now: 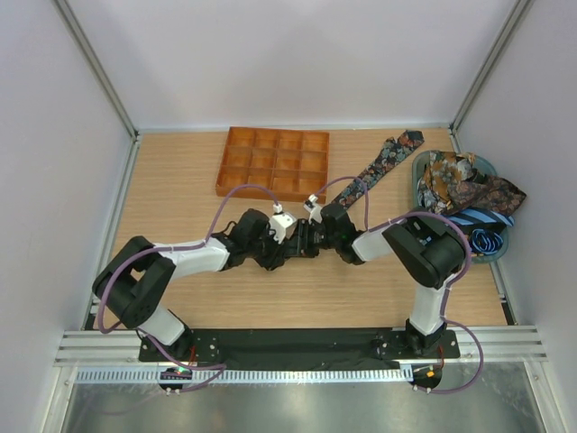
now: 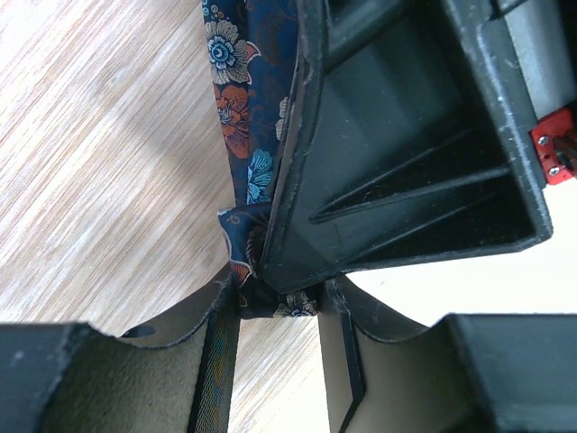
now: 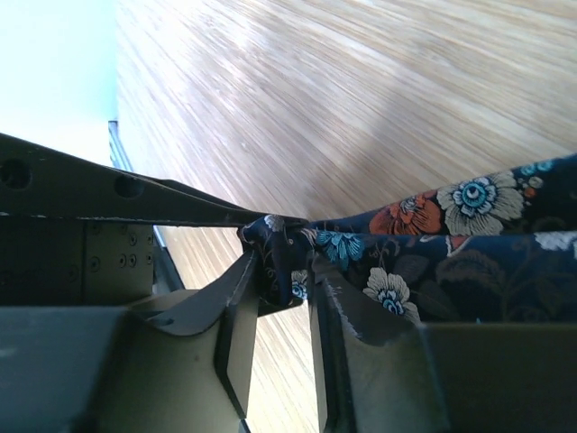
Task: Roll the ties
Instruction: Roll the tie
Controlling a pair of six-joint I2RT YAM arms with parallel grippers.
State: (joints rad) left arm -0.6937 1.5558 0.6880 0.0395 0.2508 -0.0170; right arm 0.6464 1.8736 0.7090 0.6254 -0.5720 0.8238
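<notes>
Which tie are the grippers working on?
The dark floral tie stretched diagonally across the table, its end pinched by the left gripper and right gripper; the brown paisley tie and blue striped tie lie heaped in the basket.

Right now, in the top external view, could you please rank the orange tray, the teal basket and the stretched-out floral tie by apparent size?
1. orange tray and teal basket: footprints look alike, so I will not rank them.
2. floral tie: long but narrow, smallest.
</notes>
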